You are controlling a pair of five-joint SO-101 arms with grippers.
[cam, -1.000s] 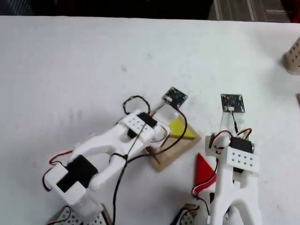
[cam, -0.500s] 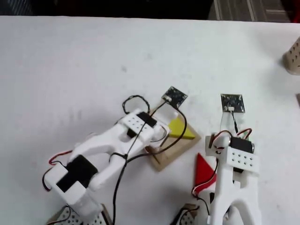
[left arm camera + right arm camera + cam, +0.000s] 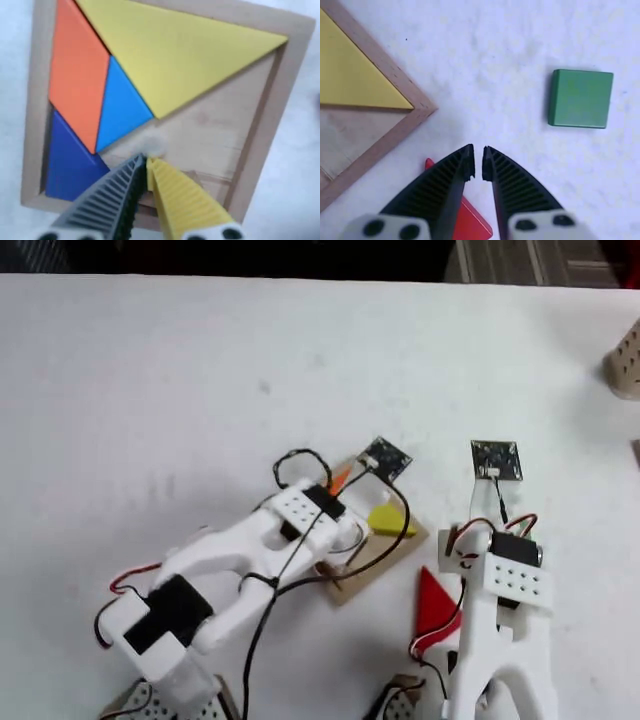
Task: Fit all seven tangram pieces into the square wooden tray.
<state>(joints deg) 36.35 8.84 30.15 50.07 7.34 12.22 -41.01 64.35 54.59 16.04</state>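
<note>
Left wrist view: square wooden tray (image 3: 275,97) lies on the white table (image 3: 150,390), pale wood with a raised rim, and four pieces are seated in it. The big yellow triangle (image 3: 175,45) runs along one rim. The orange parallelogram (image 3: 75,75) sits along the adjoining rim, with the light blue triangle (image 3: 120,107) wedged between those two. The dark blue piece (image 3: 70,167) is in the corner beside the orange one. The rest of the tray floor is bare wood. The left gripper (image 3: 146,162) is over that bare floor, jaws pressed together with nothing between them; can't tell if the tips touch the wood. One finger covers part of the dark blue piece, so its outline is unclear. The right gripper (image 3: 478,152) hangs over the table just off a tray corner, jaws nearly together with a thin slit, holding nothing. The green square (image 3: 581,98) lies flat on the table, apart from the tray. The red triangle (image 3: 432,602) lies just beside the tray, partly under the right arm and its cable. From the high view the left arm hides most of the tray.
</note>
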